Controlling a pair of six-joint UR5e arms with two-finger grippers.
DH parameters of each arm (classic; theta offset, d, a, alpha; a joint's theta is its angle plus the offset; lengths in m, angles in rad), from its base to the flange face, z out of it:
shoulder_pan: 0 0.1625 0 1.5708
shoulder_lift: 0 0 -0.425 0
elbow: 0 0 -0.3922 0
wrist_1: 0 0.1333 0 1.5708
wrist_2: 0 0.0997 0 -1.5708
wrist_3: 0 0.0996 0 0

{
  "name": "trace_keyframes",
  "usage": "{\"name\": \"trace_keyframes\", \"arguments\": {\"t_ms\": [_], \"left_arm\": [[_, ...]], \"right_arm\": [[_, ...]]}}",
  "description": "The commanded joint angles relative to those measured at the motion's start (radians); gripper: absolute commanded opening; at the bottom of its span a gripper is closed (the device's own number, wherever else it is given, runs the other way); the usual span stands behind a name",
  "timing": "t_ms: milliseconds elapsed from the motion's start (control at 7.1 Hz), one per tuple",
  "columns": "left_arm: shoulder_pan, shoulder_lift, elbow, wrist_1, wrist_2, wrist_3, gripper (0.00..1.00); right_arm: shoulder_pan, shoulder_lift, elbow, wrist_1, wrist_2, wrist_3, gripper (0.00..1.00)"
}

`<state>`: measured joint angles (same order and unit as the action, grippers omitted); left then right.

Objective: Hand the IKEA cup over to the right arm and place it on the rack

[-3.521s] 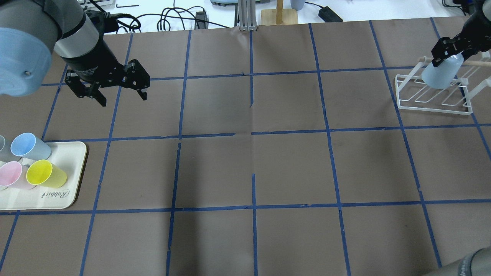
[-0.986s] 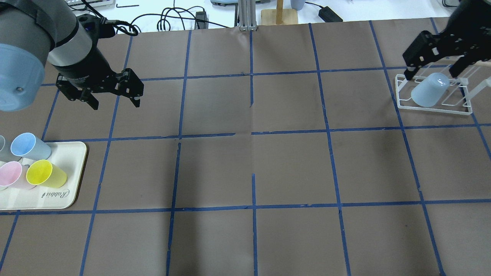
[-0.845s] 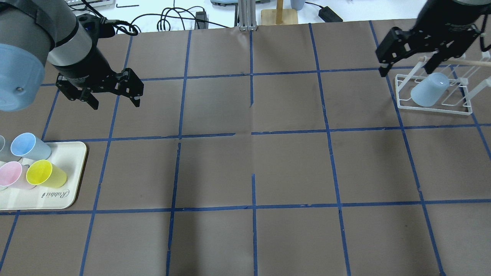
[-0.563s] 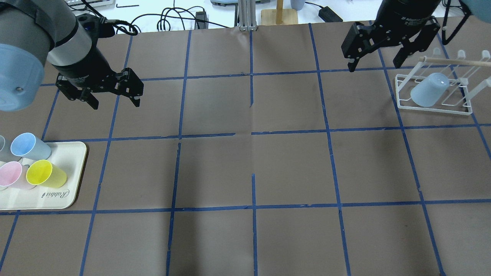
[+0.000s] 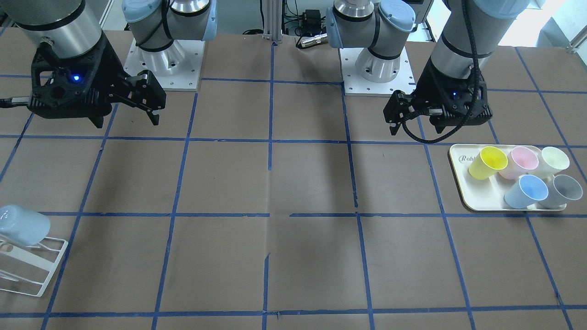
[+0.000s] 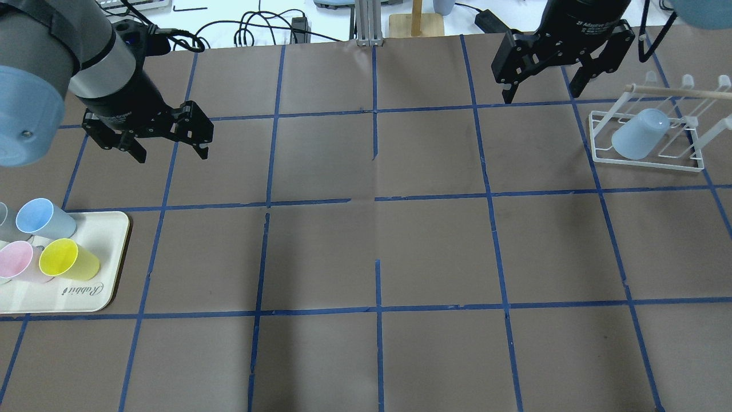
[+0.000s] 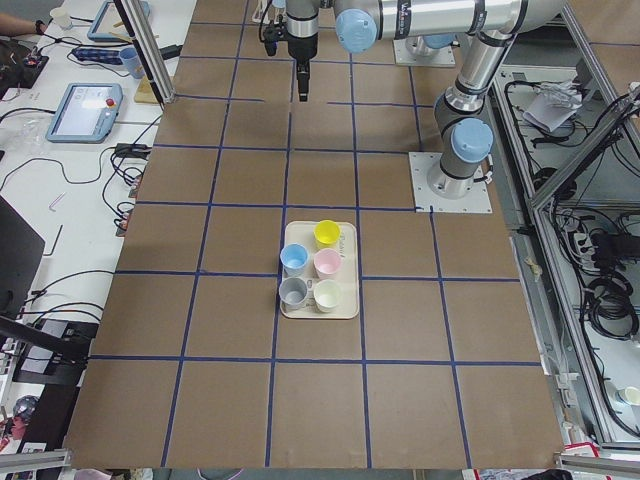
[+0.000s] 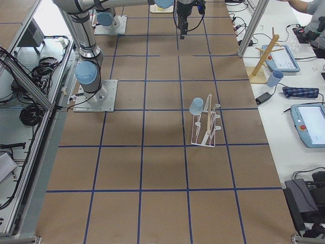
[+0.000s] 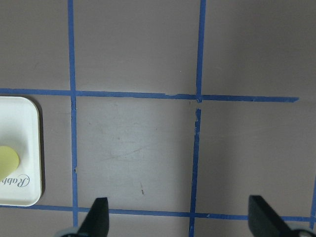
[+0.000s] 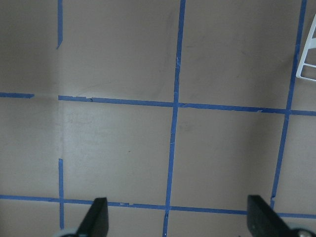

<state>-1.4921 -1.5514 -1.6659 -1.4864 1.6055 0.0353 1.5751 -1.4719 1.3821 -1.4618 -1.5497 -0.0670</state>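
Note:
The pale blue IKEA cup (image 6: 639, 134) rests tilted, mouth down, on the white wire rack (image 6: 646, 163) at the table's right end. It also shows in the front view (image 5: 23, 224) on the rack (image 5: 41, 270). My right gripper (image 6: 540, 94) is open and empty, hovering left of the rack and clear of it; the right wrist view shows only a rack corner (image 10: 308, 64). My left gripper (image 6: 171, 155) is open and empty, above the table beyond the cream tray (image 6: 108, 252). A second blue cup (image 6: 43, 217) stands on that tray.
The tray also holds a yellow cup (image 6: 68, 258), a pink cup (image 6: 16, 260) and a grey cup (image 5: 562, 190). A wooden stand (image 6: 416, 20) and cables lie past the table's far edge. Blue tape grids the brown table.
My right gripper let go of the blue cup on the rack, then rose and moved left away from it. The cup settled lower on the rack. My left gripper hardly moved.

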Motion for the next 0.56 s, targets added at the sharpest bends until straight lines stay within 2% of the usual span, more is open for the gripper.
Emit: {"name": "trace_keyframes", "arguments": {"t_ms": [0,423], "left_arm": [[0.001,0.001,0.000,0.000,-0.001,0.000,1.00],[0.001,0.002,0.000,0.000,0.005,0.002,1.00]], "right_arm": [[0.000,0.001,0.000,0.000,0.000,0.001,1.00],[0.000,-0.001,0.002,0.001,0.000,0.001,1.00]]}}
